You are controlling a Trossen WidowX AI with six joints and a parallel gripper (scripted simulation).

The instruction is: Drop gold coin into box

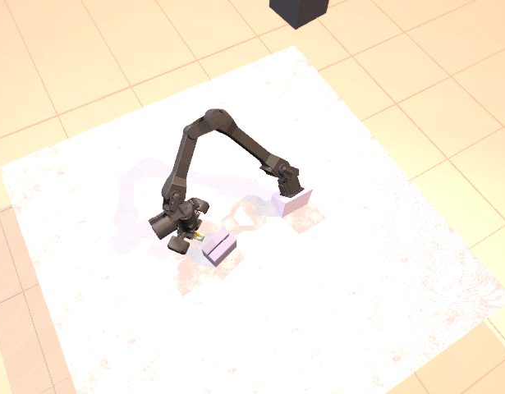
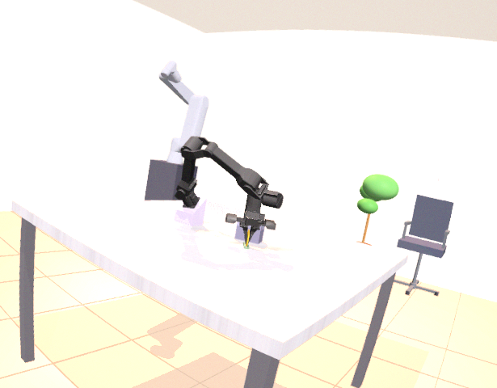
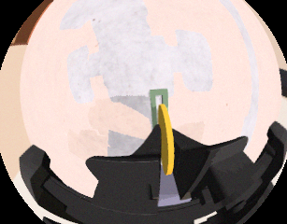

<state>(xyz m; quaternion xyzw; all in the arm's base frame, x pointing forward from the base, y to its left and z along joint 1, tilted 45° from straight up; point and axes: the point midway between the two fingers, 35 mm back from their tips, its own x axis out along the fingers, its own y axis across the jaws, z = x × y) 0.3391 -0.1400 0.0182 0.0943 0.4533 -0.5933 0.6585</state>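
The gold coin point(image 1: 197, 234) point(image 2: 248, 238) point(image 3: 166, 145) stands on edge, its lower edge at the green holder point(image 1: 200, 238) point(image 2: 246, 246) point(image 3: 152, 105). In the exterior view it leans slightly. My gripper point(image 2: 247, 240) point(image 3: 160, 127) points down and is shut on the coin, with one dark finger against each face. Whether the coin's lower edge is still down in the holder's groove cannot be told. The closed box point(image 1: 225, 249) point(image 2: 258, 238) point(image 3: 169, 195) looks grey-purple and stands just beside the holder. Its lid slot shows as a dark line in the top view.
My arm's base stands on a pale wedge-shaped block point(image 1: 296, 203) point(image 2: 198, 215) on the white table point(image 1: 328, 296) point(image 2: 281, 309). A dark block point(image 1: 299, 10) point(image 2: 162, 179) with a grey arm point(image 2: 194, 116) stands beyond the table. A chair point(image 2: 431, 219) and a plant point(image 2: 380, 187) are in the background.
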